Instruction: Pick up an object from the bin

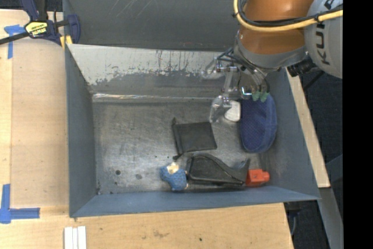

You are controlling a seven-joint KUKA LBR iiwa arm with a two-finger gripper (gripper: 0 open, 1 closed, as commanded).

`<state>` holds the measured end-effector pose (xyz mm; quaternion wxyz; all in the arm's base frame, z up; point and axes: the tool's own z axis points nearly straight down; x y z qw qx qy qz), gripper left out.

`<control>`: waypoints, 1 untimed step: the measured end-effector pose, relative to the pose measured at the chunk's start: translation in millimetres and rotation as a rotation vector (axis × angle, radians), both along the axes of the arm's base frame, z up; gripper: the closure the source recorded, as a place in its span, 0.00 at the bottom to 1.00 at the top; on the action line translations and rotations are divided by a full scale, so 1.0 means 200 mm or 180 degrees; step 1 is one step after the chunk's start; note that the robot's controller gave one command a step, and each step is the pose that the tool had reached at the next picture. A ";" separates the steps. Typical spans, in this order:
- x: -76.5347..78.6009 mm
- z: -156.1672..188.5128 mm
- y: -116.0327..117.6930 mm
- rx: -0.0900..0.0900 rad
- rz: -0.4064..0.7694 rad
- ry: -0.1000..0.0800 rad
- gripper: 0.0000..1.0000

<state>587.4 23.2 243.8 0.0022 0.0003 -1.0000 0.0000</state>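
My gripper [224, 107] is down in the right rear part of the bin [81, 143], near the back wall. Can't tell from this angle whether it's open or closed. The tip sits right at a small white object [233, 113], which lies against the upper-left edge of a blue oval fabric pad [259, 125]. Contact: can't tell. Just beside it, toward the front-left, is a flat black square [195, 136]. Along the front wall are a black pouch-like item [213, 173], an orange-red block [258, 176] at its right end and a small blue-and-white thing [174, 178] at its left.
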 end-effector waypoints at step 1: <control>-0.09 -0.72 -0.03 -0.0001 0.0022 0.0004 0.00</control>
